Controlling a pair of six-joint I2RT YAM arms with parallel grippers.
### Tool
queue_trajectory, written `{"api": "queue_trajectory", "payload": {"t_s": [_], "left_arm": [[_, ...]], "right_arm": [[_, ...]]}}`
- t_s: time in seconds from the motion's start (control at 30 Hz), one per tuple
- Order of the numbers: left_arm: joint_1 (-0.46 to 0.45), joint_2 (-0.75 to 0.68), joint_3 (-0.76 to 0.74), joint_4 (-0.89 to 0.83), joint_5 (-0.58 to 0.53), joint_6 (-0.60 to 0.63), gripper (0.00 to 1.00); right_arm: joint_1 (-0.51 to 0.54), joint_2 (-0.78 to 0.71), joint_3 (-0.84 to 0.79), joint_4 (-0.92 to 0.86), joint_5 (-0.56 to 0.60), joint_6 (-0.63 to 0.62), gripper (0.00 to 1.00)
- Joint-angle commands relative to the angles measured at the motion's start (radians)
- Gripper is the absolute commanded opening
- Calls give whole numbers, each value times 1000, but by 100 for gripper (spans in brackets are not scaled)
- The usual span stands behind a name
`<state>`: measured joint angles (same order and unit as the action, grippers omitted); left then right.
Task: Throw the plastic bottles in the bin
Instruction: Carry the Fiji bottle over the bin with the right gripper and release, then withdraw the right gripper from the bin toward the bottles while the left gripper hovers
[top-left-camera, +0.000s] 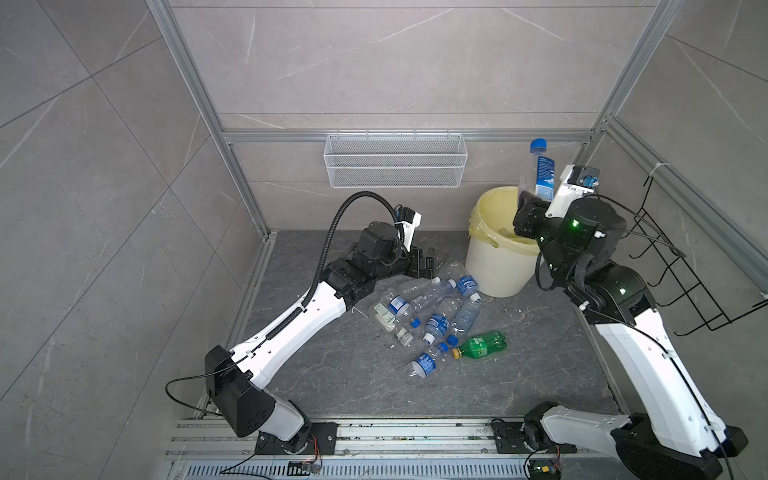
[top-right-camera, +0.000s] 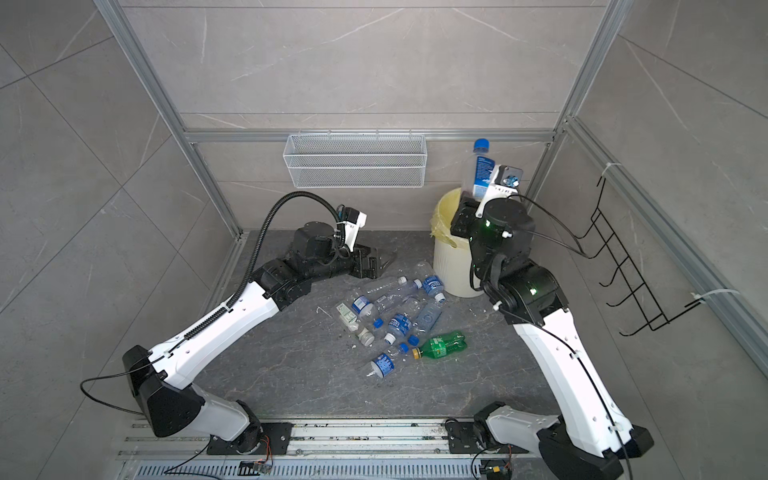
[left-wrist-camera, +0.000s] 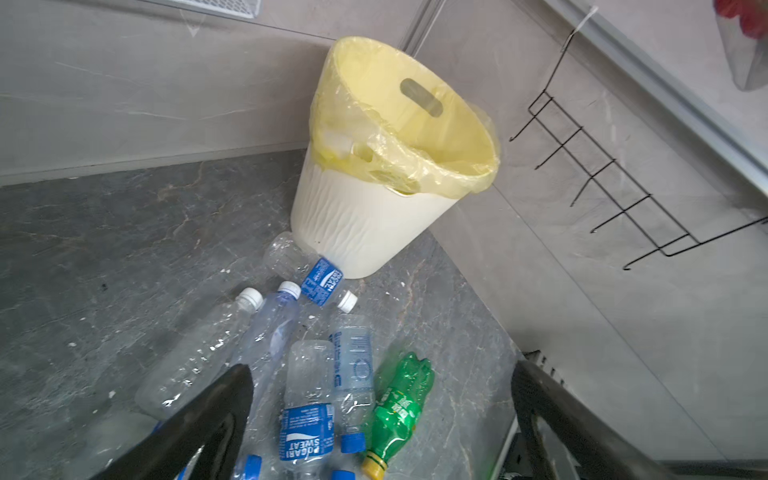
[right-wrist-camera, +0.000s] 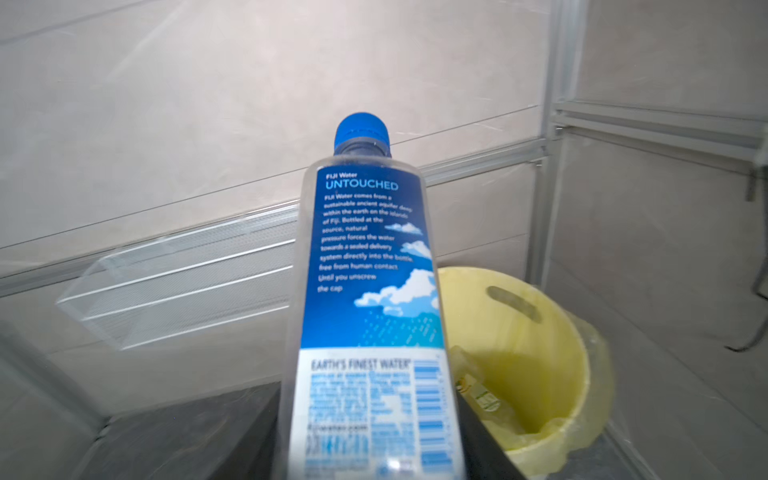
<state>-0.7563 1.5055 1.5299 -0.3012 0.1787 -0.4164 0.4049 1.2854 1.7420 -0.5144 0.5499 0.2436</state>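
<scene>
Grey booth: bottle (top-left-camera: 541, 170) upright in right gripper's (top-left-camera: 530, 200) pinch over bin (top-left-camera: 494, 266); left gripper (top-left-camera: 428, 262) agape

Bottles (top-left-camera: 436, 320) on floor (top-left-camera: 332, 374); bin (top-left-camera: 494, 270) behind right; basket (top-left-camera: 395, 162) on wall (top-left-camera: 415, 62).

Both top views come to me evenly lit by soft overhead light, with only faint shadows on the dark floor (top-left-camera: 374, 390). The frame rails (top-left-camera: 194, 91) stay straight out to the edges. My right wrist view looks washed and pale: the wire basket (right-wrist-camera: 178, 286) smears with motion blur, and the bottle (right-wrist-camera: 365, 291) reads sharp mid-label but softens near the lens. In my left wrist view the liner of the bin (left-wrist-camera: 365, 224) glints, and the black fingers (left-wrist-camera: 552, 411) sit out of focus.
</scene>
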Motion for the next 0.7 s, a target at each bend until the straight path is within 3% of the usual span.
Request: {"api": "queue_trajectory", "payload": {"t_s": [0.0,0.1,0.27,0.53,0.67], "left_arm": [[7,7,8,-21,-29,56,100],[7,0,-10,-24,-30,66,100],[8,-4,-47,-19,-46,78,100],[7,22,-43,-44,-45,65,100],[6,28,-43,-68,-96,54,100]], "right_arm": [[-119,175,52,-174,-12,63,54],[-171,231,94,-208,-23,77,81],[-173,173,53,-192,-104,83,99],[-173,106,-30,-189,-178,99,100],[-169,72,-86,-191,-238,118,100]]}}
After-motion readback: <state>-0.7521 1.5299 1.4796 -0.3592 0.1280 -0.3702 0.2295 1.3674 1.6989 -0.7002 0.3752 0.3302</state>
